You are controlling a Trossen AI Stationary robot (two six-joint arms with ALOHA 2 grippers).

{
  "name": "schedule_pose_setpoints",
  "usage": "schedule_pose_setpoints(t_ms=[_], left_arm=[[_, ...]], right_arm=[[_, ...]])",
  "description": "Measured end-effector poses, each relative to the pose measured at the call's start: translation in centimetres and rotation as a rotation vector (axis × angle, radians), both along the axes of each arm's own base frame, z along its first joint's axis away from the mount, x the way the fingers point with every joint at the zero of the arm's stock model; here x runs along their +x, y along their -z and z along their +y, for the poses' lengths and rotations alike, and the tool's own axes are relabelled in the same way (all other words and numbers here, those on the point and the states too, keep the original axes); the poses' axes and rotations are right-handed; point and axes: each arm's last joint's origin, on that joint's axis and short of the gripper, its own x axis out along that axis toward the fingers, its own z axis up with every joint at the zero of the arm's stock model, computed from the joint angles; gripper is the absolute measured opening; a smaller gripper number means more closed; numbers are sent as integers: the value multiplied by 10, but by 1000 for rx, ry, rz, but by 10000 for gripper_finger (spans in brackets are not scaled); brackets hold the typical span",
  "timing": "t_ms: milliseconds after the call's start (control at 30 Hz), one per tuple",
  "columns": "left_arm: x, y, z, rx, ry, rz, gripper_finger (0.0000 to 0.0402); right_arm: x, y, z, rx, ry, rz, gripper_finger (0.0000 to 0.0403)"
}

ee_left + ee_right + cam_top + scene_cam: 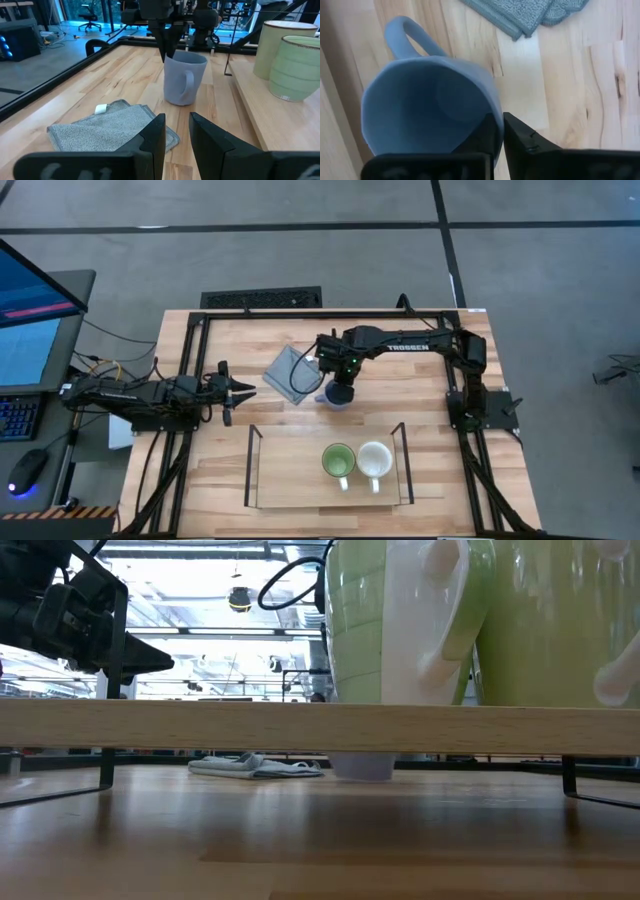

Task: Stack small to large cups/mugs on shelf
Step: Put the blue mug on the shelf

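The blue-grey mug (339,395) stands upright on the wooden tabletop (290,345), near the middle of it and just beyond the far long edge of the shelf (290,470). Its handle shows in the left wrist view (184,77), and the right wrist view looks down into it (420,110): the inside is bare, nothing in it. The right gripper (499,135) comes down on this mug from above, one finger inside the rim and one outside, the two nearly together with the mug's wall pinched between them.

On the shelf board, toward its right end, the green mug (338,461) and the cream-white mug (374,459) stand side by side, just beside each other, both upright with mouths up. From above both look hollow, with no contents visible. From table height their bases sit on the board's top edge (300,725), the board raised on thin black wire ends.

A grey folded cloth (292,370) lies flat on the tabletop, just beside the blue-grey mug on its far left side.

The left gripper (232,391) hangs over the left part of the tabletop, well apart from the mugs, its fingers (152,137) a narrow gap apart and holding nothing.
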Motion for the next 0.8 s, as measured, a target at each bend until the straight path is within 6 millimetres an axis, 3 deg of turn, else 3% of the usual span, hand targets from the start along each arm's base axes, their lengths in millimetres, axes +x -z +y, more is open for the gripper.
schedule_pose_setpoints(t_ms=[800], left_arm=[[0,0,0,0,1,0,76]], right_arm=[[0,0,-2,-44,19,2,49]])
